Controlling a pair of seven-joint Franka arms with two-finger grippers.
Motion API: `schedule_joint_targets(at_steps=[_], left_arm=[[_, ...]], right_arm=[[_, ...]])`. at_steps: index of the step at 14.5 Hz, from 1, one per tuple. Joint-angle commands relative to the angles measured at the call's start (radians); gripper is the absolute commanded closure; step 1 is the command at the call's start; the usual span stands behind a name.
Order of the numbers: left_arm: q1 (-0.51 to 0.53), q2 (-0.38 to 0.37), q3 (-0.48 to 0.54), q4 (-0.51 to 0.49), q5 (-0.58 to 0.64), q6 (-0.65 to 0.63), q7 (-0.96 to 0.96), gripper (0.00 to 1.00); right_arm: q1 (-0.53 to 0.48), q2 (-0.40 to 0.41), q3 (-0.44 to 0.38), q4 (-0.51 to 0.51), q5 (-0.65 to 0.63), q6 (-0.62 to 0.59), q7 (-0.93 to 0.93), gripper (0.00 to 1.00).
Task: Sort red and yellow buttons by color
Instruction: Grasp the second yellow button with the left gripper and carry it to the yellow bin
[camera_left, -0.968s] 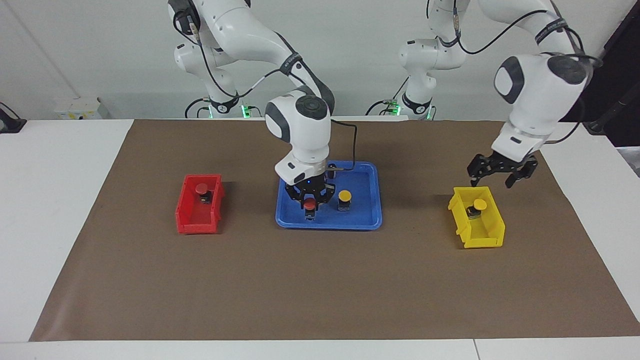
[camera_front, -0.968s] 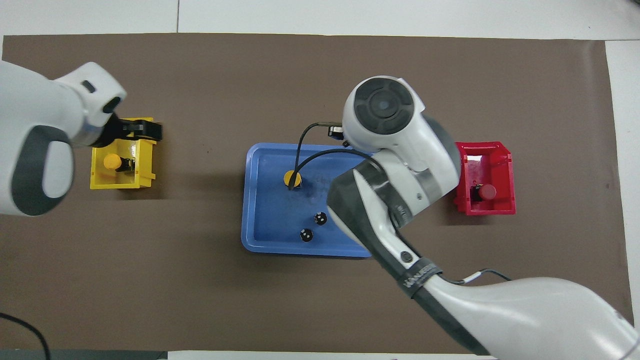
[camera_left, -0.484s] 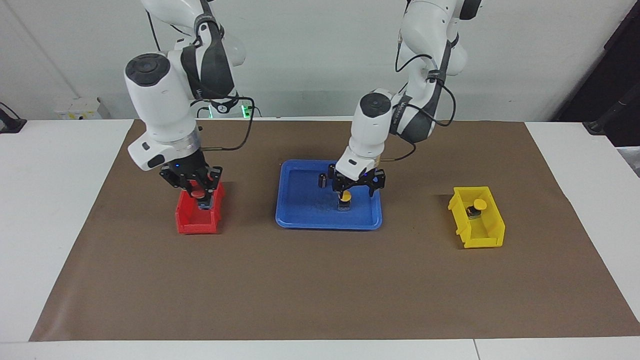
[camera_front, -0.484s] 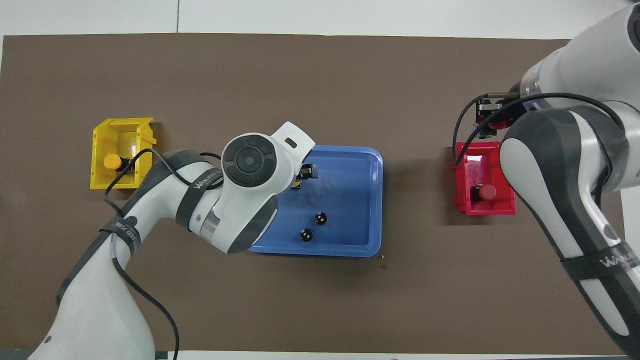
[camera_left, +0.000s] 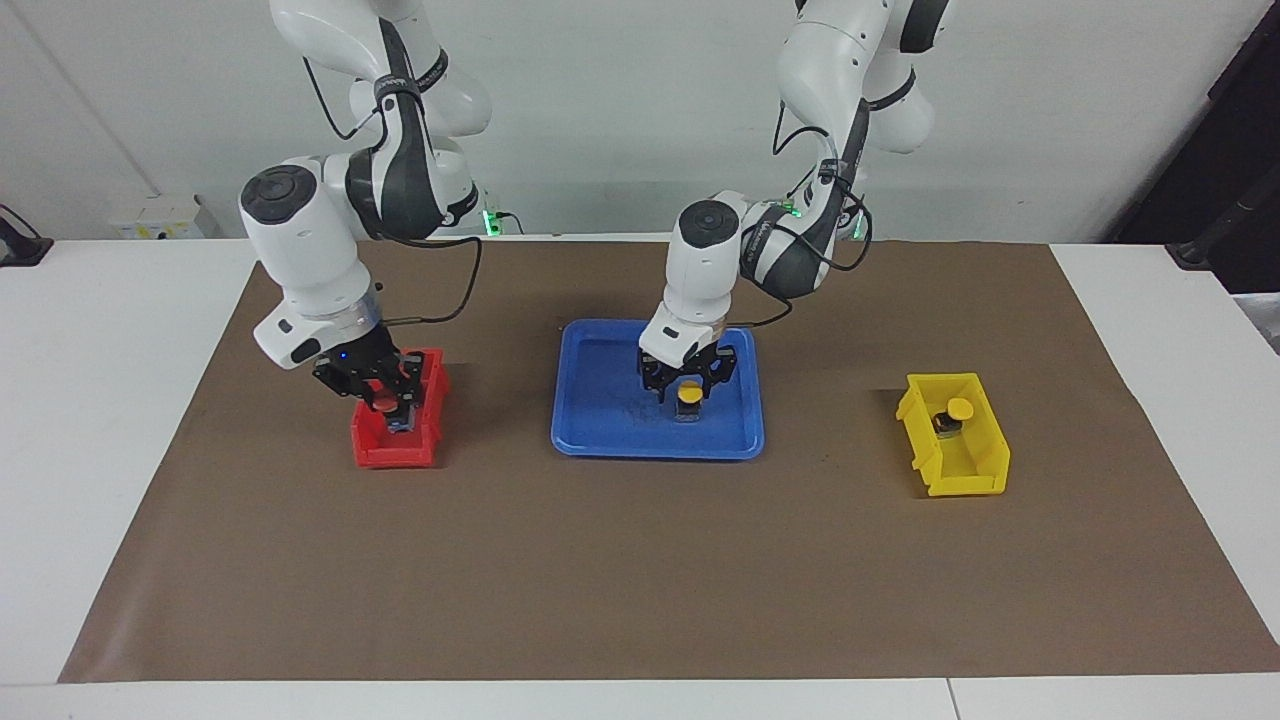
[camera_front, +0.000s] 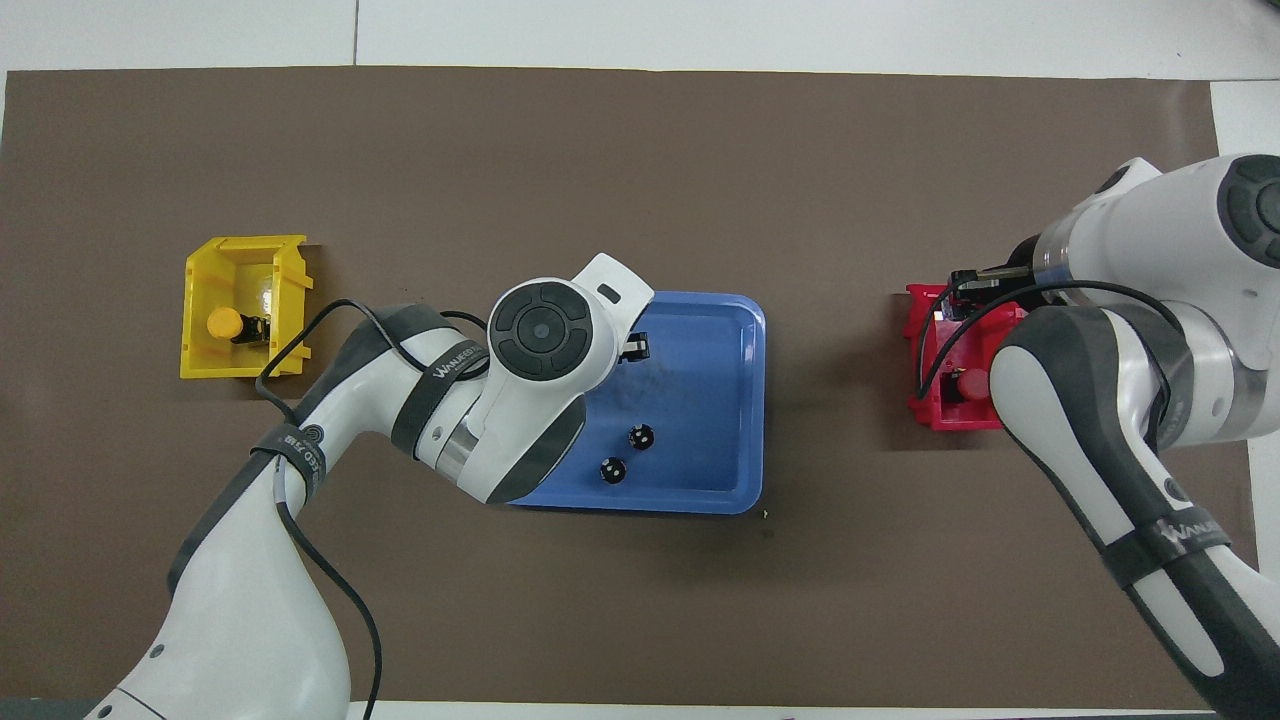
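Note:
My right gripper (camera_left: 388, 405) is shut on a red button (camera_left: 385, 403) and holds it above the red bin (camera_left: 378, 455). Another red button (camera_front: 968, 381) lies in that bin (camera_front: 922, 408). My left gripper (camera_left: 688, 388) is open and low in the blue tray (camera_left: 600, 440), its fingers on either side of a yellow button (camera_left: 688, 392). In the overhead view the left hand hides that button. The other yellow button (camera_left: 958, 409) lies in the yellow bin (camera_left: 962, 472), also seen from overhead (camera_front: 222, 323).
Two small dark cylinders (camera_front: 640, 436) (camera_front: 612, 469) stand in the blue tray (camera_front: 725, 330), nearer to the robots than the yellow button. The yellow bin (camera_front: 245, 250) is at the left arm's end, the red bin at the right arm's end. A brown mat (camera_left: 640, 570) covers the table.
My right gripper carried the red button from the tray to the red bin and is now lowering it. My left gripper moved from the yellow bin to the tray and came down around the yellow button.

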Motion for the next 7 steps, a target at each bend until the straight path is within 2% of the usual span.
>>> schedule_joint_targets(at_steps=[1,4,7], left_arm=[[0.002,0.005,0.016,0.055,0.019,-0.040,-0.018,0.99],[0.083,-0.042,0.038,0.198,0.023,-0.284,0.043,0.99],[0.268,-0.093,0.038,0.219,0.016,-0.372,0.305,0.99]], right_arm=[[-0.034,-0.064,0.012,-0.090,0.029,0.043,-0.071,0.77],[-0.037,-0.062,0.010,-0.102,0.029,0.052,-0.080,0.77],[-0.040,-0.062,0.010,-0.153,0.029,0.138,-0.080,0.77]])
